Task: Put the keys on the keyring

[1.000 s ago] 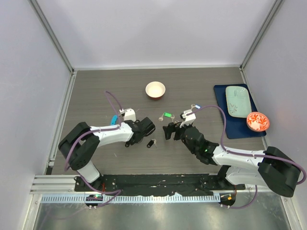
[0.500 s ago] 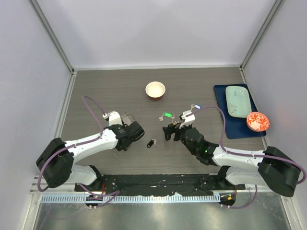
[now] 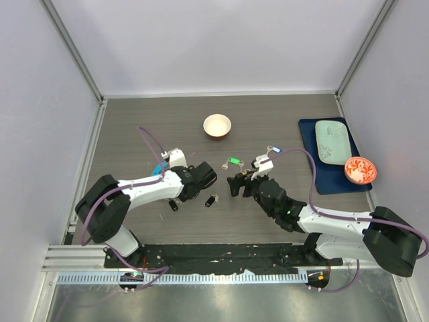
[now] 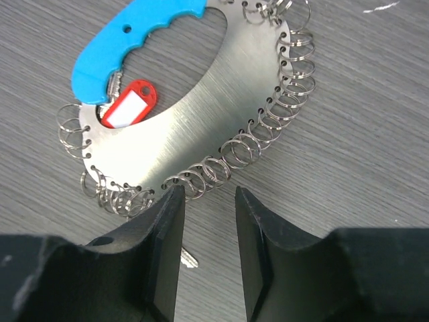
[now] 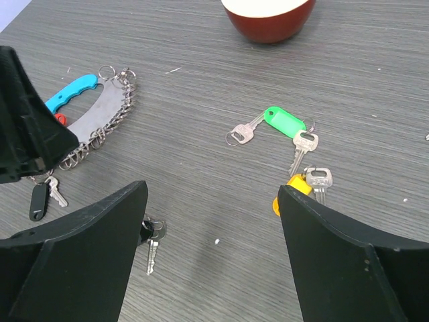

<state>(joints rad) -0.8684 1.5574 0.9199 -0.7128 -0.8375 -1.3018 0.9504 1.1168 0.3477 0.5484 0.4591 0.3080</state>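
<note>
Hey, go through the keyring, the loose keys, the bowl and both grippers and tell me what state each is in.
keyring: lying flat, ungripped, red tag in its opening.
left gripper: open, empty, tips at the keyring's edge.
right gripper: wide open, empty.
green-tagged key: loose, off the keyring.
yellow-tagged key: loose, partly hidden by the right gripper.
black-tagged key: loose beside the keyring.
white bowl: upright, empty.

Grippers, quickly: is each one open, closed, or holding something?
Left gripper: open with a narrow gap, holding nothing, tips near the keyring.
Right gripper: wide open, holding nothing, keys just ahead.
</note>
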